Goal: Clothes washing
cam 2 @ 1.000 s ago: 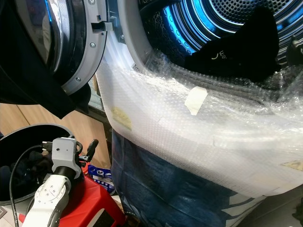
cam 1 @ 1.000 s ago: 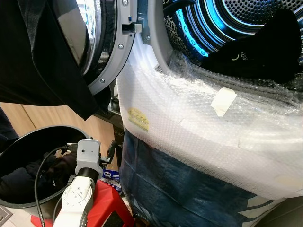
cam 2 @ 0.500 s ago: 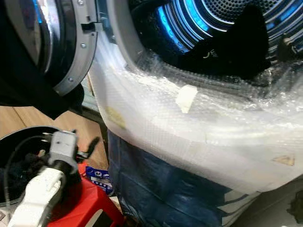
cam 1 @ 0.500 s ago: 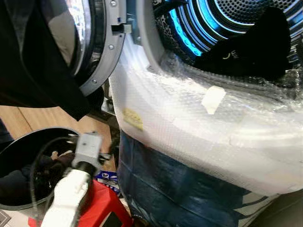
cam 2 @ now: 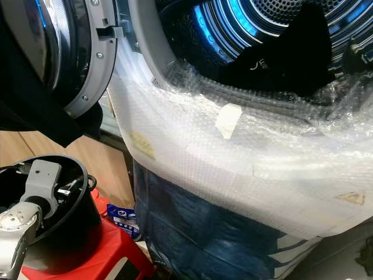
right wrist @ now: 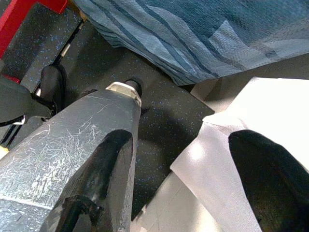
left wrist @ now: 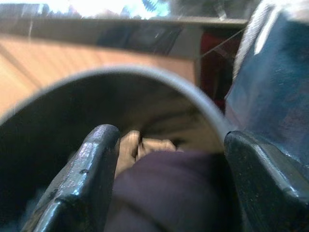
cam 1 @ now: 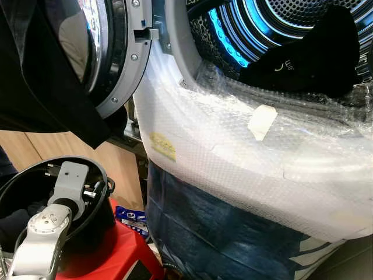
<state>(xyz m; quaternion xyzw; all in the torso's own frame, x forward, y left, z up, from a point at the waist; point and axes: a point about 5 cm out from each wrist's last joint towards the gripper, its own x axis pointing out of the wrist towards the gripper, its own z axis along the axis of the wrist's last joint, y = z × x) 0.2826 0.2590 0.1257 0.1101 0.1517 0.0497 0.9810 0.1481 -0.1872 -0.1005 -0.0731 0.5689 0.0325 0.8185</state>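
Left gripper (left wrist: 166, 183) reached into the black bucket (cam 1: 99, 175) beside the open washing machine (cam 1: 233, 151).

The bucket stood on a red stool (cam 1: 125, 256) just left of the bubble-wrapped machine. Inside it the left gripper's fingers (left wrist: 89, 179) were spread wide over dark clothes (left wrist: 169, 193), not gripping. Another dark garment (cam 1: 309, 58) lay in the machine's blue-lit drum (cam 1: 262, 23). The right gripper (right wrist: 193, 159), fingers apart and empty, hung low above the floor (right wrist: 164, 111).

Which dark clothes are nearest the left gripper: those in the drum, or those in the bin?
The dark clothes in the round black bin. The left gripper, fingers open, is right over them. The black garment in the blue-lit washer drum lies far above.
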